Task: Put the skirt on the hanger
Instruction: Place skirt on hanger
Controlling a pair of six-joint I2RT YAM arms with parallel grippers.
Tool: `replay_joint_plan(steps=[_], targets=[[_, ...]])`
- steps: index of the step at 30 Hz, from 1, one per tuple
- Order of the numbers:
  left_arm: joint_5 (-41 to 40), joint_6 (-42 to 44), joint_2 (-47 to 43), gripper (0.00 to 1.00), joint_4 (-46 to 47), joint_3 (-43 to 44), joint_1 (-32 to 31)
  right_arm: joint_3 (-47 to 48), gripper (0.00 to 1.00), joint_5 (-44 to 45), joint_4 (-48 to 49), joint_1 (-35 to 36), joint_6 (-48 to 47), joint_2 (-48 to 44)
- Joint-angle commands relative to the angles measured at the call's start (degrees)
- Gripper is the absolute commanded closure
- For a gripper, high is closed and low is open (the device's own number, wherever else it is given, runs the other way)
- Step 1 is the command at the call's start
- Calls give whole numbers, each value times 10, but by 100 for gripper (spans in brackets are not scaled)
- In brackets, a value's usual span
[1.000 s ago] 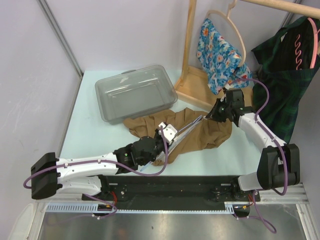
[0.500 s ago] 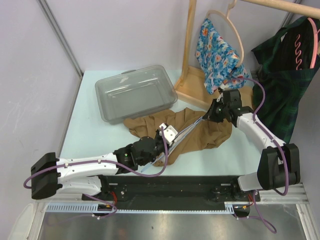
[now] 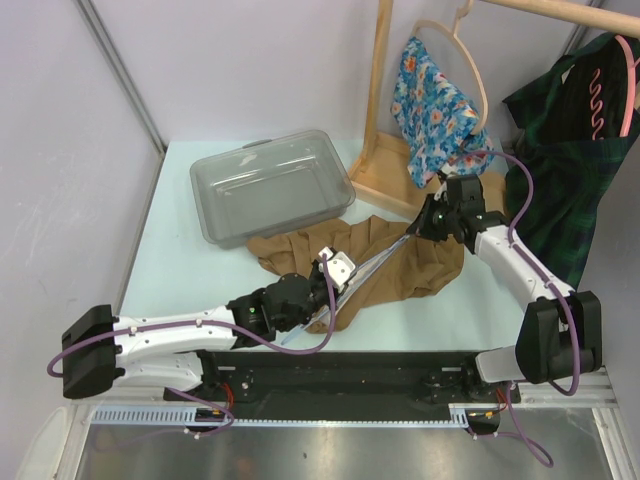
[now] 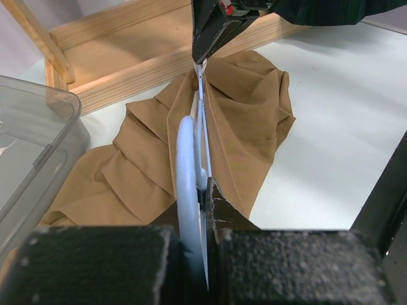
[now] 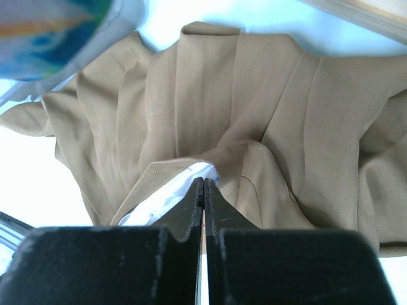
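Observation:
The tan skirt lies crumpled on the table in front of the wooden rack. A pale blue hanger runs slantwise over it. My left gripper is shut on the hanger's near end, which shows as a pale curved bar between the jaws in the left wrist view. My right gripper is shut on the skirt's waistband at the hanger's far end. In the right wrist view the closed jaws pinch the ribbed hem, with the hanger showing beneath it. The skirt spreads to both sides of the hanger.
A clear plastic bin stands at the back left. A wooden rack stands behind the skirt, with a floral garment hanging on it. A dark plaid garment hangs at the right, close to my right arm.
My right gripper has shifted slightly left and back with the waistband pinched, and the hanger's far end has risen a little. My left gripper has barely moved.

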Motion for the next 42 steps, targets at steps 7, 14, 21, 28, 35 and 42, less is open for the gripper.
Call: replay_joint_plan(steps=[7, 14, 21, 28, 35, 42], targets=[[23, 11, -3, 100, 33, 1, -4, 37, 100, -14, 7, 10, -12, -9], [17, 14, 7, 100, 36, 6, -4, 43, 100, -41, -1, 19, -27, -1], [-26, 17, 29, 100, 41, 19, -4, 49, 100, -59, -25, 39, -32, 1], [-48, 22, 24, 100, 65, 16, -6, 48, 100, -77, -39, 45, -36, 7], [-50, 20, 33, 100, 70, 19, -7, 52, 100, -132, -40, 81, -47, 19], [-66, 19, 35, 100, 75, 19, -8, 52, 100, -139, -24, 91, -33, 2]])
